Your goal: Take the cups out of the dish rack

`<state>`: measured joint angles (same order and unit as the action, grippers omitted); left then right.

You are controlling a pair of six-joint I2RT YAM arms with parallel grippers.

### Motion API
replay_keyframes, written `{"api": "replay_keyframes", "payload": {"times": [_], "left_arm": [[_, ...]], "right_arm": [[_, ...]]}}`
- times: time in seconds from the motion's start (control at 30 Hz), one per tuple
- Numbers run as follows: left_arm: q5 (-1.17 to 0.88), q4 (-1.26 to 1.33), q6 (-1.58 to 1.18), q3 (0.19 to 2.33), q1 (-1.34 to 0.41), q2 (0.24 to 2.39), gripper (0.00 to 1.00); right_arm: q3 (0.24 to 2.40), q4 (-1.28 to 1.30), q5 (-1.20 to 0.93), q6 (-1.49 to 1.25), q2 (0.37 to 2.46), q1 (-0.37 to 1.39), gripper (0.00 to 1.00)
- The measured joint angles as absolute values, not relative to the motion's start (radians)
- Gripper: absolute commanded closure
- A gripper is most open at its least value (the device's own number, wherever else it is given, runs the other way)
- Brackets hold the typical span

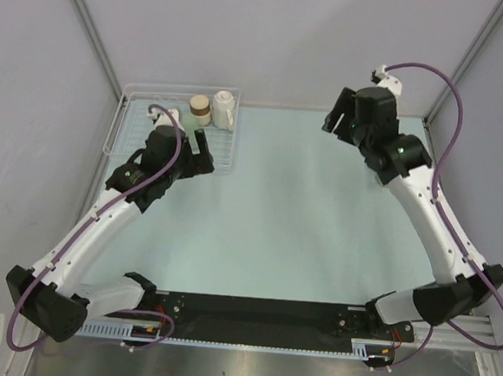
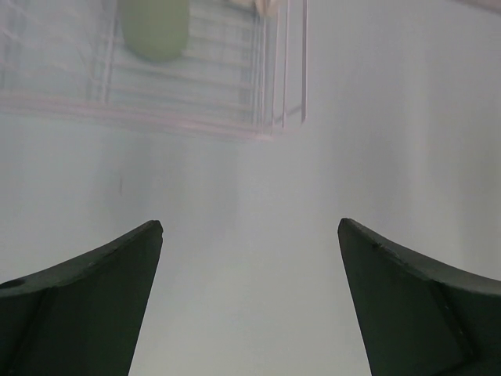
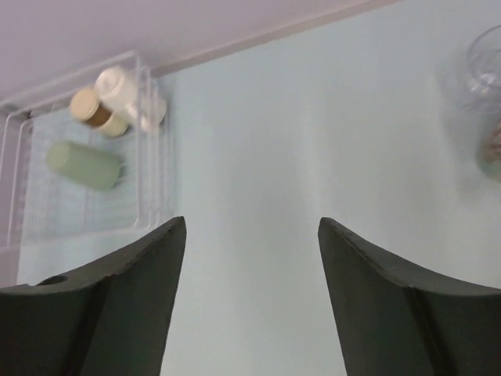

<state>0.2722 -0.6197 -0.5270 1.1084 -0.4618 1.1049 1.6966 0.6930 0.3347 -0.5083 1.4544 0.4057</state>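
**Three cups wait in the rack, both grippers empty**

You have three cups left in the shallow white wire-grid dish rack (image 1: 133,118) at the upper left of the overhead view. They are a pale green cup (image 3: 84,164) lying on its side, and a beige-and-brown cup (image 3: 92,110) and a white cup (image 3: 121,90) by the far rim. A clear glass cup (image 3: 485,66) stands on the table (image 1: 302,209) at the right edge of the right wrist view — out of the rack, so count it done. A blurred shape (image 3: 493,149) just below it is too unclear to name.

Your left gripper (image 2: 250,227) hangs by the rack's corner, fingers spread wide with nothing between them. Your right gripper (image 3: 252,221) sits at the upper right of the overhead view — well apart from the rack, fingers likewise parted and empty.
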Motion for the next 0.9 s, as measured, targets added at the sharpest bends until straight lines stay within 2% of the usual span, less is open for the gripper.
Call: {"api": "replay_keyframes", "payload": {"times": [0.13, 0.37, 0.7, 0.9], "left_arm": [[0.38, -0.617, -0.488, 1.283, -0.462, 1.202, 0.0], [0.466, -0.643, -0.477, 1.534, -0.431, 1.469, 0.0], [0.512, -0.738, -0.47, 1.96, -0.319, 1.905, 0.0], [0.468, -0.78, -0.479, 2.006, -0.204, 2.061, 0.0]], "right_arm": [[1.577, 0.691, 0.382, -0.507, 1.349, 0.579, 0.14], [1.314, 0.694, 0.429, -0.539, 1.213, 0.812, 0.14], [1.256, 0.656, 0.44, -0.541, 1.134, 0.859, 0.14], [1.248, 0.612, 0.422, -0.542, 1.205, 0.861, 0.14]]}}
